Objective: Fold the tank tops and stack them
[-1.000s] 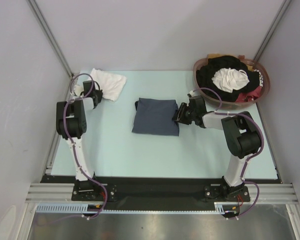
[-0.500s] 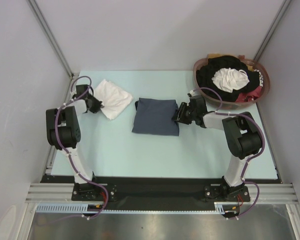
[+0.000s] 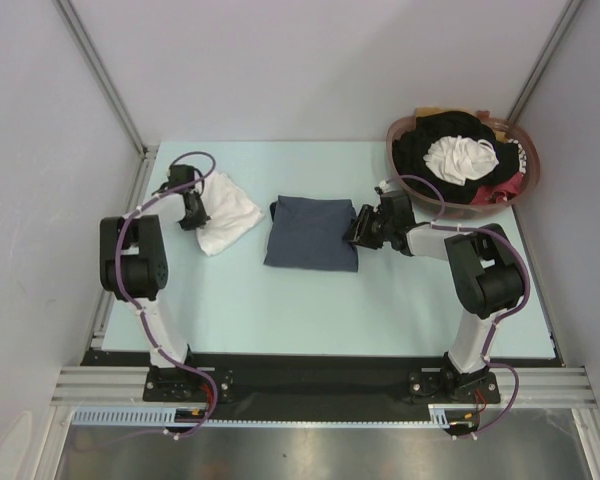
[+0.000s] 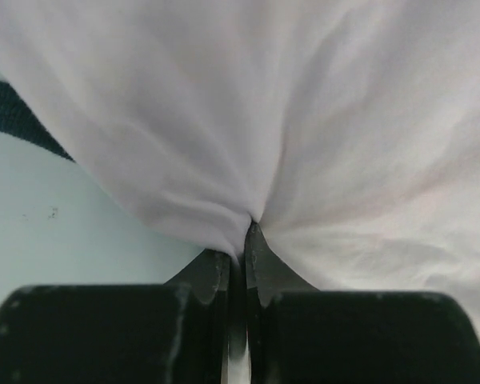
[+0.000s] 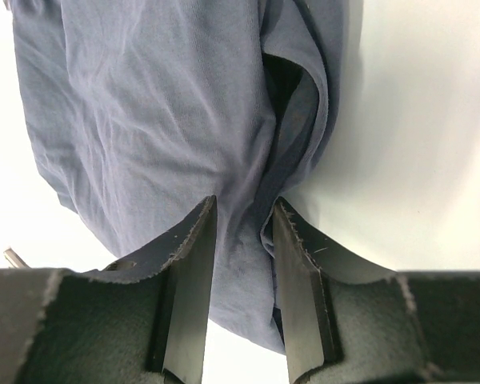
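The slate grey-blue tank top (image 3: 311,233) lies folded into a flat, nearly square packet at the middle of the table (image 3: 280,300), a little nearer the far edge than the near one. Its sides run close to parallel with the table's edges, the left-right span slightly the longer. The fold hides which end is the neck. In the right wrist view its cloth (image 5: 144,120) is creased, with a loose doubled edge opening on the right side.

The right gripper (image 3: 356,228) sits at the packet's right edge. Its fingers (image 5: 194,264) stand partly apart with a ridge of the grey-blue cloth between them; whether they clamp it or only straddle it I cannot tell.

The white tank top (image 3: 230,210) lies bunched toward the far left corner, just left of the grey-blue one and apart from it. It forms a rough wedge, long axis running far to near, one corner pointing at the near edge. A strip of dark trim (image 4: 20,120) shows from under it on the left of the wrist view.

The left gripper (image 3: 194,212) is clenched on the white top's left side, and the cloth puckers into folds where the fingertips (image 4: 256,240) pinch it.

At the far right corner stands a basket (image 3: 395,150) heaped with black, white and red clothes (image 3: 460,158).
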Tool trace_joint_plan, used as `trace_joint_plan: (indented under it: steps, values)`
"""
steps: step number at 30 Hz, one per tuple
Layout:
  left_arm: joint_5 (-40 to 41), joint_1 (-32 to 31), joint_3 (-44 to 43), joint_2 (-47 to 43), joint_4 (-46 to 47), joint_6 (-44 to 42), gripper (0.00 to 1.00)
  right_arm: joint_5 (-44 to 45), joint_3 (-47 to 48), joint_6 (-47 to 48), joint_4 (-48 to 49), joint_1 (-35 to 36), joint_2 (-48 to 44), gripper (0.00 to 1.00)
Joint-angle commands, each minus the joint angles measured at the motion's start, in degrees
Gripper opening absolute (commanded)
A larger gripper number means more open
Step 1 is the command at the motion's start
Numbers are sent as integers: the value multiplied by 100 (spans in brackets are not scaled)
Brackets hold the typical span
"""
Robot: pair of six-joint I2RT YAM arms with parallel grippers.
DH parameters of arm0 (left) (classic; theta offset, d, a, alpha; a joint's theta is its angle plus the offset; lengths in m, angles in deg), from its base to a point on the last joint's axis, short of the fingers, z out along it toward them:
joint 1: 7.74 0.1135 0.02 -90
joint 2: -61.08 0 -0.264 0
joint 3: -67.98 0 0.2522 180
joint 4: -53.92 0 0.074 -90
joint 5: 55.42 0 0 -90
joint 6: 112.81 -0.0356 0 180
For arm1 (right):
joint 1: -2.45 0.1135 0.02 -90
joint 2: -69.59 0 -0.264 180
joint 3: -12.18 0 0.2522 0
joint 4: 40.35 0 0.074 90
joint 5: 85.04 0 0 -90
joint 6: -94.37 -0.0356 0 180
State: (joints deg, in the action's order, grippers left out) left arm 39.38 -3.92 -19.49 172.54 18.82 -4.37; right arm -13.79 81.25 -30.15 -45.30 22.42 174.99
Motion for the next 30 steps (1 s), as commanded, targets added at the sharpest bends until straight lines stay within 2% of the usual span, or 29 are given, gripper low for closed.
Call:
trace_joint_plan:
  steps: [1, 3, 6, 7, 10, 13, 14, 16, 18, 21, 23, 27, 28, 30]
  values:
    - [1661, -337, 217, 121, -1415, -876, 6, 37, 147, 51, 15, -1, -108, 39]
    - [1980, -337, 217, 209, -1443, -938, 4, 55, 156, 60, -47, -10, -108, 39]
    - [1806, -337, 287, 122, -1232, -1000, 9, 72, 147, 69, -38, -10, -90, 39]
    - [1901, -337, 279, 87, -1232, -887, 22, 72, 164, 77, -38, -10, -90, 39]
    - [2025, -337, 331, -211, -1127, -719, 49, 81, 164, 95, -73, -19, -90, 39]
    - [1333, -189, 567, -712, -750, -474, 54, 99, 156, 112, -91, -28, -117, 39]
    - [696, -118, 647, -844, -635, -377, 53, 99, 147, 112, -91, -37, -125, 39]
    - [261, 31, 788, -1117, -407, -52, 48, 99, 147, 112, -82, -37, -134, 39]
    - [-240, 163, 893, -1345, -301, 203, 48, 81, 147, 121, -91, -37, -143, 39]
    - [-436, 365, 1410, -1731, 138, 712, 51, 90, 156, 121, -100, -63, -152, 39]
    - [-575, 479, 1683, -1934, 489, 933, 47, 72, 147, 112, -91, -72, -161, 39]
    - [-787, 498, 2552, -2347, 1542, 1739, 31, 64, 147, 104, -82, -72, -169, 40]
    - [-892, 498, 2685, -2374, 1719, 1873, 19, 72, 147, 112, -82, -72, -169, 40]
    - [-893, 498, 3053, -2488, 2114, 2250, 8, 81, 129, 104, -82, -80, -169, 40]
